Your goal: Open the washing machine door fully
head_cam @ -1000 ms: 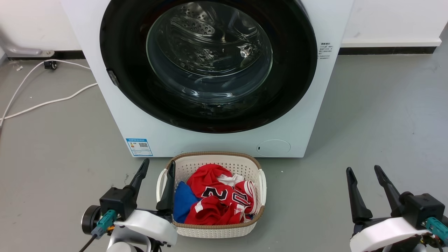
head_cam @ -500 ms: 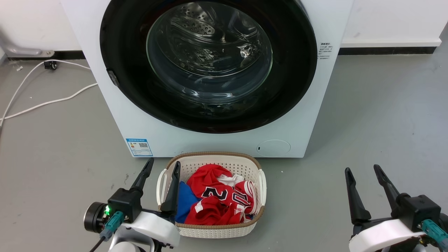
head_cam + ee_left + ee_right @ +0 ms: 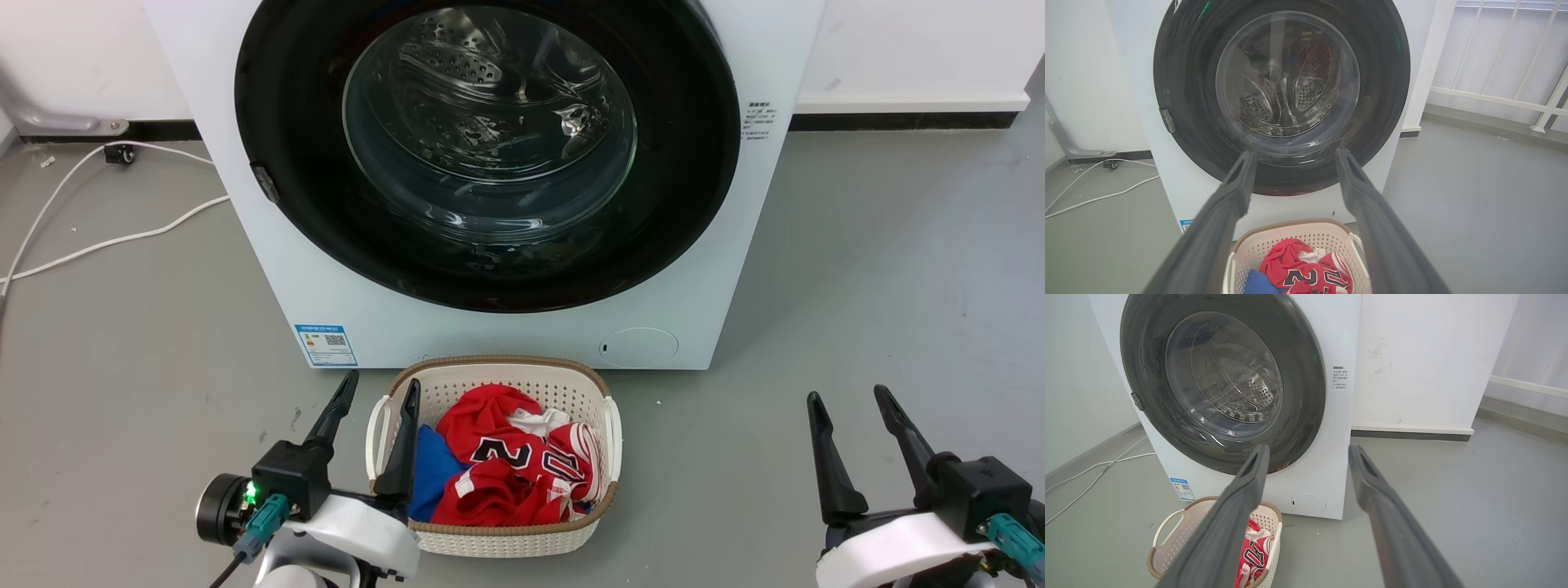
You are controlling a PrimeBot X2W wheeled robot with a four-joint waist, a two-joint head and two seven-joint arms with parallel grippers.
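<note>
Noted glossy black door (image 3: 277,122), clear smooth glass centre; shiny perforated metal drum (image 3: 457,57); matt perforated plastic basket (image 3: 506,539); crumpled red cloth (image 3: 490,416); smooth matt floor (image 3: 882,286).

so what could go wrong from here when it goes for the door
1. The left gripper is open beside the laundry basket, one finger over its rim in the head view; reaching forward could snag or shove it.
2. The washing machine door is shut and glossy, with a small grey catch at its left edge, so a grip there may slip off.
</note>
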